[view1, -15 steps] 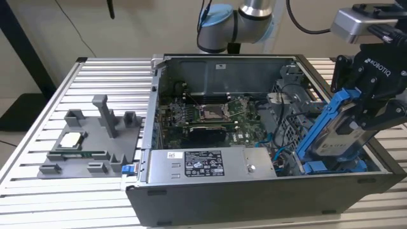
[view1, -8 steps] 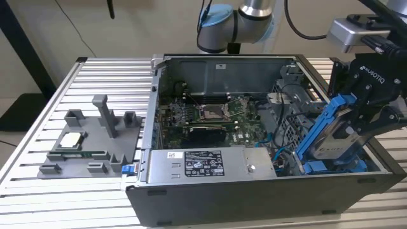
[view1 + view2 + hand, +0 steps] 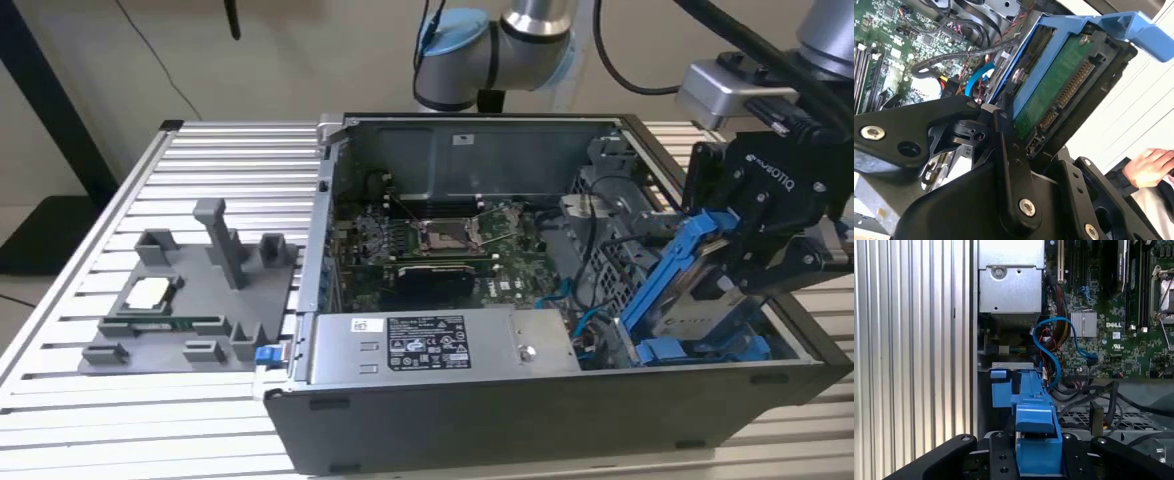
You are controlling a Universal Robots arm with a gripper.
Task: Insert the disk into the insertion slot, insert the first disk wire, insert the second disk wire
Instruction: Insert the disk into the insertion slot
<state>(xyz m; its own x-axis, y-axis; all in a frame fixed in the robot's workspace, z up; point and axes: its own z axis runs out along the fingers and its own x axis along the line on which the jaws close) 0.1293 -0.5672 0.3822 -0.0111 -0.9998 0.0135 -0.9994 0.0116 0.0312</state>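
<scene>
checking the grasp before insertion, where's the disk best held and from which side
Likely by its two flat faces at the upper end, coming from above, as the end effector does: the disk stands tilted on edge, lower end toward the insertion slot, so that end is left free.

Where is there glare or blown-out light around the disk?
Second wrist view: the table beyond the disk is washed out to white, while the disk's green board is evenly lit. First wrist view: even light, faint sheen on the table slats. Exterior view: soft light, the computer case interior shaded, no glare on the disk.
</scene>
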